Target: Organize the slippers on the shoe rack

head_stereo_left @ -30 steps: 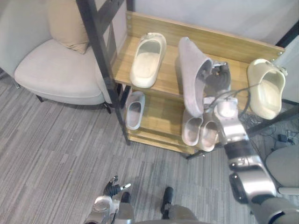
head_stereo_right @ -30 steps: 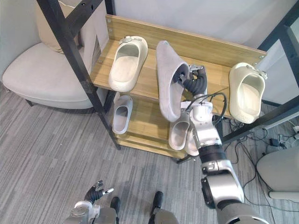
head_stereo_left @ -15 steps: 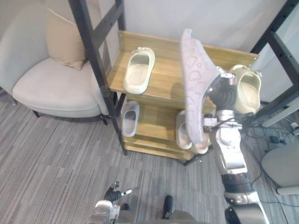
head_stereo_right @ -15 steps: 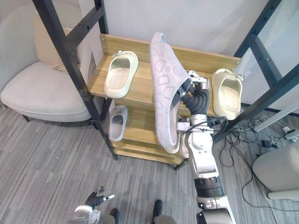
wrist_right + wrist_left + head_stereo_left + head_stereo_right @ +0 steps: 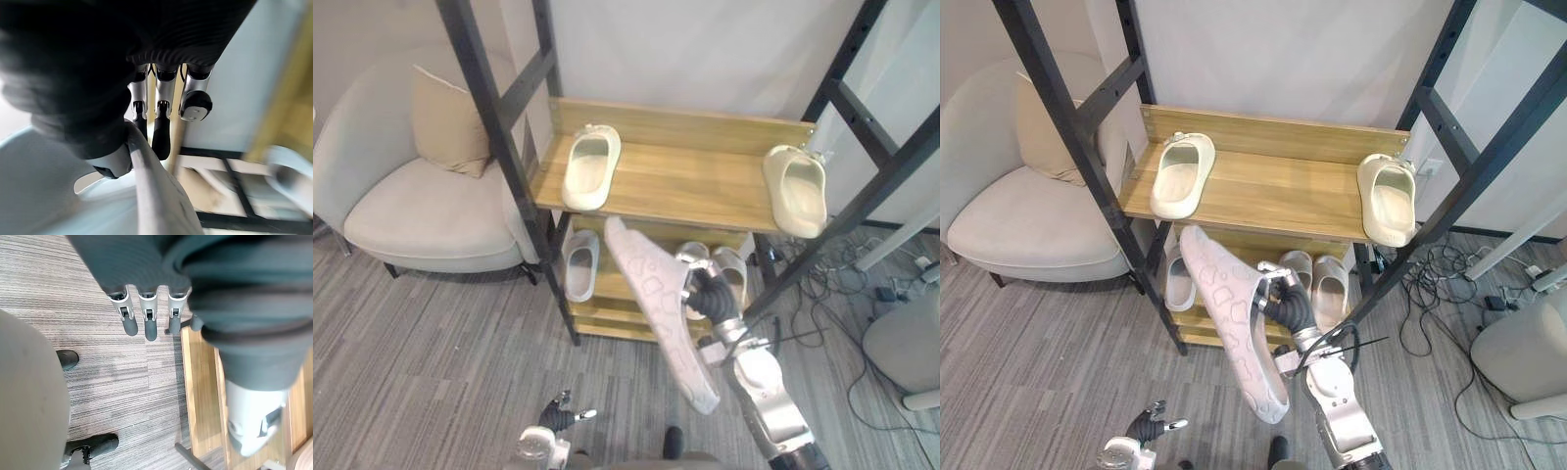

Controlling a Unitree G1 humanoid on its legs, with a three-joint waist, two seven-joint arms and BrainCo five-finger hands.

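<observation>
Patterned slipper (image 5: 1234, 323) is held by the right hand (image 5: 1285, 299), off the shoe rack (image 5: 1273, 191): in front of its lower shelves, below the top shelf, sole turned up, toe hanging down. Fingers (image 5: 161, 129) are curled over the slipper's rim, clamping it. Left hand (image 5: 558, 413) is parked low, well in front of the rack, fingers (image 5: 144, 323) straight, slightly apart, nothing held.

Step judged as placing. Slipper should be rolled sole-down before release and aimed at the bare middle of the top shelf, between left cream slipper (image 5: 1176, 176) and right cream slipper (image 5: 1386, 199). The pair sits at the shelf's end, so a knock should be avoided.

Eye views give slipper pose against the rack and free shelf space. Right wrist view adds finger contact on the rim, largely masked by the slipper from above.
</observation>
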